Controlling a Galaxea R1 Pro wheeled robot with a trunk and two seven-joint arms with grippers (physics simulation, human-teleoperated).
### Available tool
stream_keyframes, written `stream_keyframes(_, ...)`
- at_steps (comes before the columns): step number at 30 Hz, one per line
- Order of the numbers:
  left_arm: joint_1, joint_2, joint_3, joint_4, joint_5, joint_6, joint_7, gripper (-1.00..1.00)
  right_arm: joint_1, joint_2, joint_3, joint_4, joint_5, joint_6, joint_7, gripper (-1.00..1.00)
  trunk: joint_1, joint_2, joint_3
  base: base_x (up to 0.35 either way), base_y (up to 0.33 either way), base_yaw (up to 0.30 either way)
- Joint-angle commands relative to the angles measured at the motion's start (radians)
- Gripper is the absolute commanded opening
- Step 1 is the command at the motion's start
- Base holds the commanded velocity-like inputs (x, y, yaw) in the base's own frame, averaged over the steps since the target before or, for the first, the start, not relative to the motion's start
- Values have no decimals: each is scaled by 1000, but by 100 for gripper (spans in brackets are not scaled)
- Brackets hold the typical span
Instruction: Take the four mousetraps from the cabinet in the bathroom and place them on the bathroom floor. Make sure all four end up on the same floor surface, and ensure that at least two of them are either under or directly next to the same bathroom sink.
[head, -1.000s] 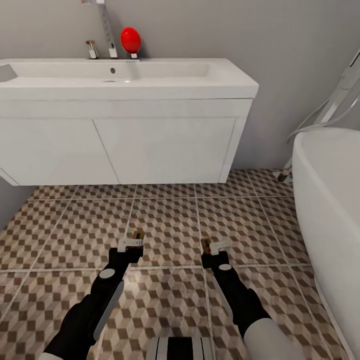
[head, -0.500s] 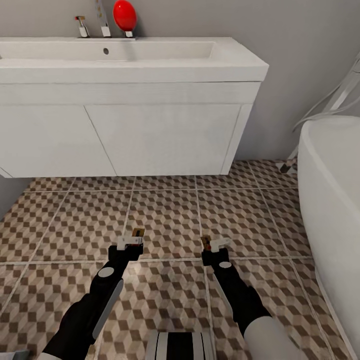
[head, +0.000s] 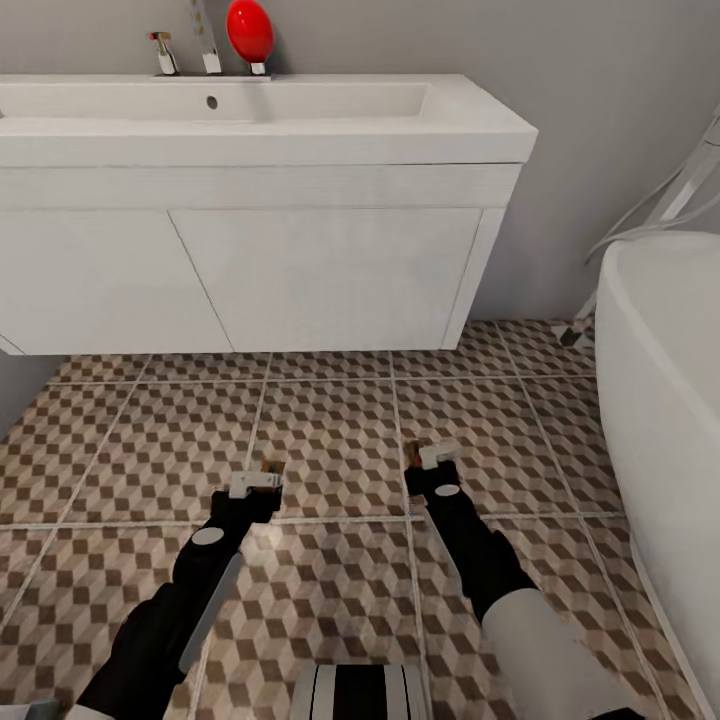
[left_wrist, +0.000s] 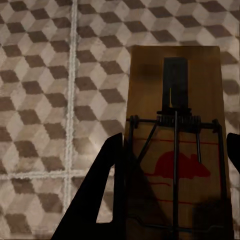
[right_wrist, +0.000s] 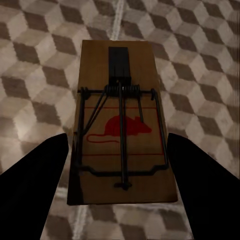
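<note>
Left wrist view first: left tool (left_wrist: 172, 165) clamped on a mousetrap (left_wrist: 177, 135), dark fingers (left_wrist: 102, 200) at either long edge, board held flat above the bathroom floor (left_wrist: 40, 90). Same on the right: right tool (right_wrist: 120, 170) closed about a second mousetrap (right_wrist: 122, 125), fingers flanking the board, tiles beneath. From the head view, left tool (head: 262, 478) and right tool (head: 428, 462) low over the bathroom floor (head: 330, 440), both short of the sink (head: 300, 115) and its white vanity (head: 300, 270), well apart from it rather than under it.

Risks, as judged: released at this spot, probably not counted as beside the sink, since open tile lies between traps and vanity. Dropped from a height, likely to bounce or flip, being light and flat. Pushed further forward and low, arms might strike the vanity's lower edge. Bathtub (head: 665, 400) close beside the right arm, so a wide swing could catch it.

No writing or brand legible; just a red mouse silhouette printed on each board, with thin red lines.
</note>
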Motion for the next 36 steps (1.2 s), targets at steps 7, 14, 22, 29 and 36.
stream_keyframes(7, -221, 1, 4, -30, 8, 275, 15, -100, -111, 0, 2, 1, 3, 60, -2, -100, 0, 0, -1, 0, 0, 0)
stream_keyframes(14, -427, 1, 27, 227, 8, 336, 18, -100, -204, 0, 2, 37, 3, 114, 0, -100, 0, 0, -1, 0, 0, 0)
stream_keyframes(22, -442, 4, 36, 236, 11, 239, 4, -100, -209, 3, 4, 41, 3, 110, 1, -100, 0, 0, -1, 0, 0, 0)
stream_keyframes(29, -444, 9, 33, 116, 9, 244, 8, -100, -209, 3, 3, 40, 3, 110, 18, -100, 0, -1, -5, 0, 0, 0)
stream_keyframes(36, -444, 13, 34, 102, 8, 245, 8, -100, -209, 3, 2, 40, 3, 110, 20, -100, 3, -2, -32, 0, 0, 0)
